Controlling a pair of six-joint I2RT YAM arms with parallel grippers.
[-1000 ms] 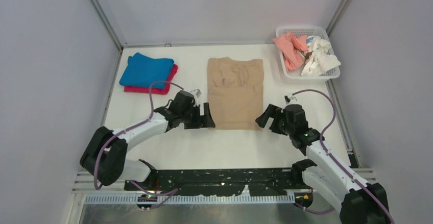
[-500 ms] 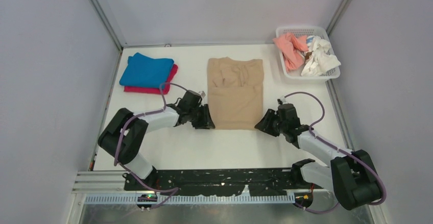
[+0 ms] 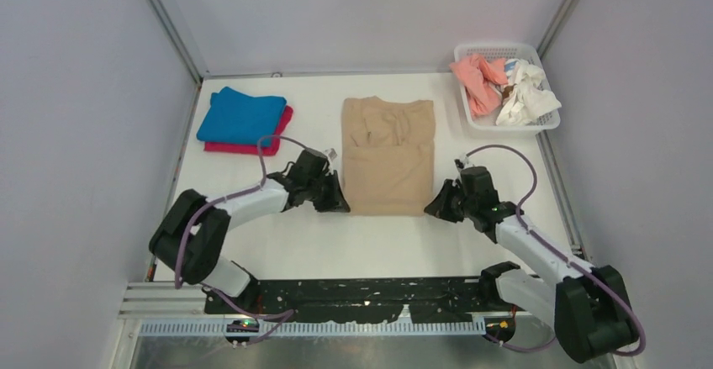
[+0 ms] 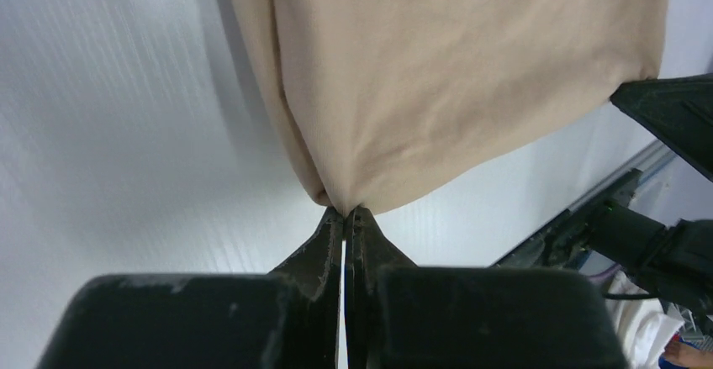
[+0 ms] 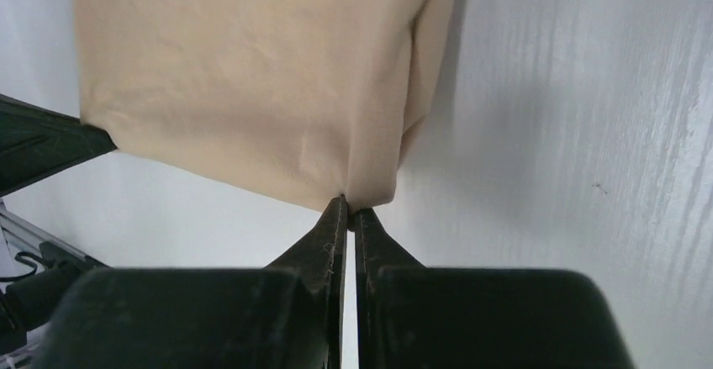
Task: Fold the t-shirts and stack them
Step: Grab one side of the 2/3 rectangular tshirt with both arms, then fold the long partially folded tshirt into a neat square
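My left hand [image 4: 345, 214] is shut tight. Its two fingers pinch the near left corner of the tan shirt [image 3: 387, 163]. The cloth bunches into a little point right where my fingers meet.

My right hand [image 5: 346, 205] is shut tight too. It pinches the near right corner of the same shirt, and the cloth puckers there as well. Both hands are low, close to the table [image 3: 336, 243], one at each end of the shirt's near edge. My two arms reach in from the sides and bend toward the middle.

The tan shirt lies in the middle of the table. It is folded into a long shape with the sleeves tucked in, and its neck end points away from me. I cannot tell if the pinched corners are off the table yet.

At the far left, a blue shirt [image 3: 240, 115] is folded and sits on top of a folded pink shirt [image 3: 287, 122]. At the far right there is a basket [image 3: 496, 48]. A salmon shirt [image 3: 477, 79] and a white shirt [image 3: 525, 96] lie crumpled in it.
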